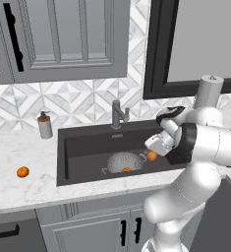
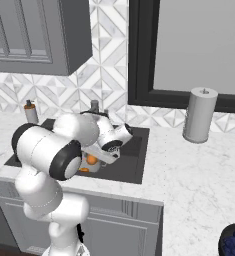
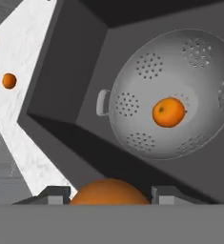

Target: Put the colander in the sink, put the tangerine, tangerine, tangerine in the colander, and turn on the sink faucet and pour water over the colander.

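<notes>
1. Tangerines, three in all, bright orange, round, small. One lies on the white marble counter [image 1: 18, 197] at far left [image 1: 22, 172], well apart from the sink [image 1: 87, 140].
2. Soap bottle [image 1: 44, 125]: grey pump-top, on the counter just left of the sink's back corner. Not my concern.
3. Sink faucet [image 1: 118, 114]: grey, upright behind the basin, no stream running.
4. Colander [image 1: 124, 162]: silver, perforated, loop handles, seated on the sink floor. One tangerine [image 3: 168, 112] rests inside, near the middle.
5. My gripper [image 1: 153, 153]: closed around the remaining tangerine [image 3: 108, 191], which sits between my two tips.
6. Key relation: the colander bowl lies below and ahead of my fingers, slightly left in the left base view. I judge a short carry over its rim precedes release.
</notes>
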Robot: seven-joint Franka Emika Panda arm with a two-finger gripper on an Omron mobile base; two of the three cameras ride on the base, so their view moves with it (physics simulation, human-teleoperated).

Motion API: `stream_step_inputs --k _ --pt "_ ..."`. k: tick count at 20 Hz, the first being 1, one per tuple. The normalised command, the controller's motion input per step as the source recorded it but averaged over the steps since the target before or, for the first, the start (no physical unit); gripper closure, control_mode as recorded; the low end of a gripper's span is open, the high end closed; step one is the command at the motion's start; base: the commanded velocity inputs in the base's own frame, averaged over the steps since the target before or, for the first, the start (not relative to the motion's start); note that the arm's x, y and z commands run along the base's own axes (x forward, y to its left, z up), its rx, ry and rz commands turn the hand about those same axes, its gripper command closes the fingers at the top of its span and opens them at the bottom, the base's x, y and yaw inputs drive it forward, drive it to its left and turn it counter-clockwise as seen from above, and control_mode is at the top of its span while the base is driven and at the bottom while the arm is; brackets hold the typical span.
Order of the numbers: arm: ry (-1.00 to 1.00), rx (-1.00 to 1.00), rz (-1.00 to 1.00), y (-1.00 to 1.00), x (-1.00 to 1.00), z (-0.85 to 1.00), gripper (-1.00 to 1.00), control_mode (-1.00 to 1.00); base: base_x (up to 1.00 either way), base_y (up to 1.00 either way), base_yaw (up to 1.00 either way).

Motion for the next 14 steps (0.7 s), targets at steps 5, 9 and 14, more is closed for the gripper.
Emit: stream_step_inputs --k 5,9,14 --pt "0.00 0.04 0.04 0.20 0.22 -0.39 1.00 -1.00 0.00 0.00 0.00" --pt "0.00 0.04 0.02 0.29 0.27 -0.27 1.00 -1.00 0.00 0.00 0.00" --pt "0.00 0.02 0.01 0.10 0.35 -0.33 1.00 -1.00 0.00 0.00 0.00"
